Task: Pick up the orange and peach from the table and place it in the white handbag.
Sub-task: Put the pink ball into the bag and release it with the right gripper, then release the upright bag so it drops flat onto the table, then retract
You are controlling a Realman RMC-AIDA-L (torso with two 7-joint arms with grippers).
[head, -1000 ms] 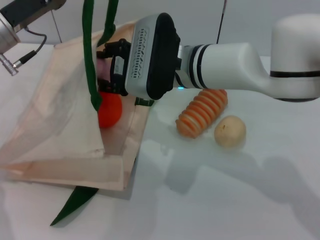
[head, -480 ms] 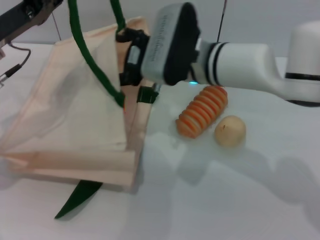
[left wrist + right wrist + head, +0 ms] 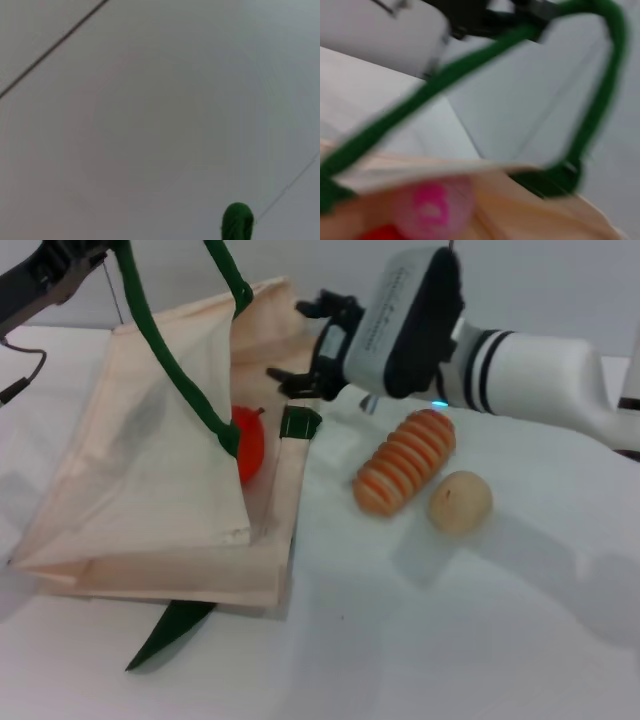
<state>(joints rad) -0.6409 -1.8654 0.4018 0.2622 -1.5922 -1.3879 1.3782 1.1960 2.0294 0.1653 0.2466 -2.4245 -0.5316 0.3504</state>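
Head view: my right pincer hangs spread and empty over the white handbag on the desk — orange and peach lie inside.

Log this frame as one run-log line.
right gripper: open, empty, above bag mouth | left gripper: holding handle up | orange, peach: inside handbag

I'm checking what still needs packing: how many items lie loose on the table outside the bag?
2: the ridged striped item beside the white handbag, and the tan ball beside it. The orange and peach are inside.
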